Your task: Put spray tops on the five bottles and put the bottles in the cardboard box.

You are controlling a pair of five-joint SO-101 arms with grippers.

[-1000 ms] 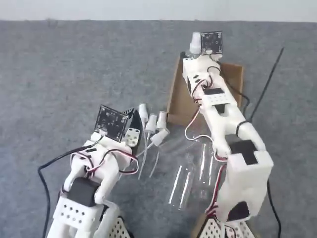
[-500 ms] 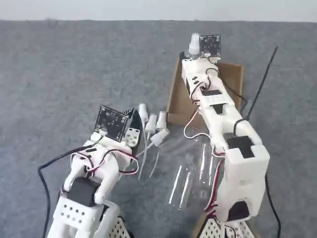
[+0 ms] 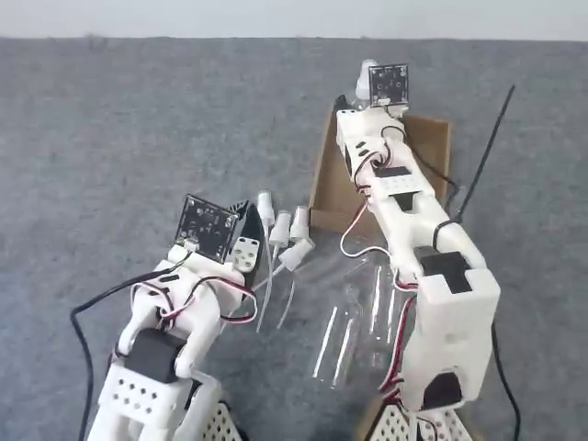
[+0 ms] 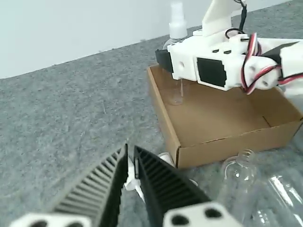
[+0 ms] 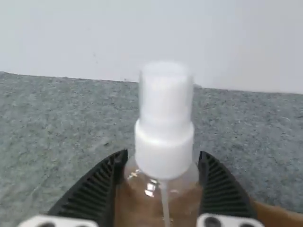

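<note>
From above, the right arm lies stretched out over the cardboard box [image 3: 437,138]. Its gripper [image 3: 356,99] is at the far rim and opens around a capped bottle [image 3: 366,77], probably to leave the bottle standing in the box. The left gripper [image 3: 248,228] rests just beside the loose spray tops [image 3: 285,234], which lie close together, likely so they are easy to pick next. The bare bottles [image 3: 358,312] lie on their sides between the two arms, near the box.

In the left wrist view, the left gripper [image 4: 130,153] has its fingers [image 4: 102,182] pressed almost together, with nothing clearly between them. Beyond them, the capped bottle [image 4: 176,92] is inside the far corner of the box [image 4: 208,142], between the right gripper's opening fingers. Whether it touches the floor of the box cannot be told. Two bare bottles [image 4: 241,175] lie just outside the near wall.

In the right wrist view, the right gripper [image 5: 163,184] has its fingers [image 5: 111,177] opening around the capped bottle [image 5: 164,123] just under the spray top. Holding it near the neck likely kept it from tilting.
</note>
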